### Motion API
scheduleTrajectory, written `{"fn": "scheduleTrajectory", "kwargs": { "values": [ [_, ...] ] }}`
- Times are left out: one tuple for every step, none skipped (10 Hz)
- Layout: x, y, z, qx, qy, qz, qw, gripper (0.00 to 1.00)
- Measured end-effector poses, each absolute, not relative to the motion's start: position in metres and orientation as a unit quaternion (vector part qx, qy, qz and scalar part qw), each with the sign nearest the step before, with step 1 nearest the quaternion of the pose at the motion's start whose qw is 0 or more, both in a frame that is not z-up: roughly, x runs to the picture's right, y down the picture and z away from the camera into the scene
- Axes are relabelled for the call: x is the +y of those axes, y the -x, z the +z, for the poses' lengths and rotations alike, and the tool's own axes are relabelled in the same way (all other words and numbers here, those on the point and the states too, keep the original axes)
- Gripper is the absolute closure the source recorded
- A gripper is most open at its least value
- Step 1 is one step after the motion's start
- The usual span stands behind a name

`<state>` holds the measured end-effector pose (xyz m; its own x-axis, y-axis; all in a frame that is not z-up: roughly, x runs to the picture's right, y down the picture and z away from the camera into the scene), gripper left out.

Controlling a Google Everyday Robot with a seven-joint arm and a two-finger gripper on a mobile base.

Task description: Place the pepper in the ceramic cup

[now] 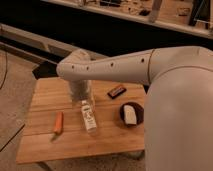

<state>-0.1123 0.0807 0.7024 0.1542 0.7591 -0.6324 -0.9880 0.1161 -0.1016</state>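
Hand [80,94]: fingers apart, holding nothing, high above bottle [89,119] cap, mid-surface [50,95].
Pepper [58,122]: 8 o'clock of hand.
Ceramic cup [123,116]: 4 o'clock.

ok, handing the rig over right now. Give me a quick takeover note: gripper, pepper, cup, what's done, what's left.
Gripper: open, holding nothing, hanging over the middle of the wooden table, just behind the cap end of the clear bottle, which lies flat.
Pepper: lying on the table toward the camera's left, apart from bottle and gripper.
Ceramic cup: upright on the far side of the bottle from the pepper, no pepper in it; small black flat object behind it.
Done: nothing, pepper not grasped.
Left: reach the pepper, grasp, carry it past the bottle, release in the cup.
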Motion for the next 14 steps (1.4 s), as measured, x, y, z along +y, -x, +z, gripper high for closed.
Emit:
{"fn": "scheduleTrajectory", "kwargs": {
  "values": [
    [0.076, 0.123, 0.704, 0.214, 0.265, 0.592, 0.730, 0.35],
    [0.079, 0.134, 0.708, 0.212, 0.270, 0.576, 0.742, 0.35],
    [0.085, 0.142, 0.714, 0.214, 0.274, 0.563, 0.750, 0.35],
    [0.093, 0.148, 0.720, 0.217, 0.279, 0.554, 0.754, 0.35],
    [0.106, 0.156, 0.731, 0.222, 0.288, 0.547, 0.754, 0.35],
    [0.119, 0.163, 0.742, 0.224, 0.300, 0.545, 0.750, 0.35],
    [0.124, 0.168, 0.746, 0.223, 0.307, 0.546, 0.747, 0.35],
    [0.135, 0.181, 0.756, 0.220, 0.325, 0.549, 0.738, 0.35],
    [0.141, 0.187, 0.762, 0.219, 0.334, 0.550, 0.733, 0.35],
    [0.146, 0.195, 0.768, 0.215, 0.343, 0.552, 0.729, 0.35],
    [0.151, 0.202, 0.777, 0.213, 0.351, 0.551, 0.726, 0.35],
    [0.156, 0.206, 0.784, 0.215, 0.352, 0.547, 0.729, 0.35],
    [0.160, 0.211, 0.789, 0.216, 0.349, 0.539, 0.736, 0.35],
    [0.164, 0.214, 0.793, 0.219, 0.343, 0.529, 0.745, 0.35]
  ]
}}
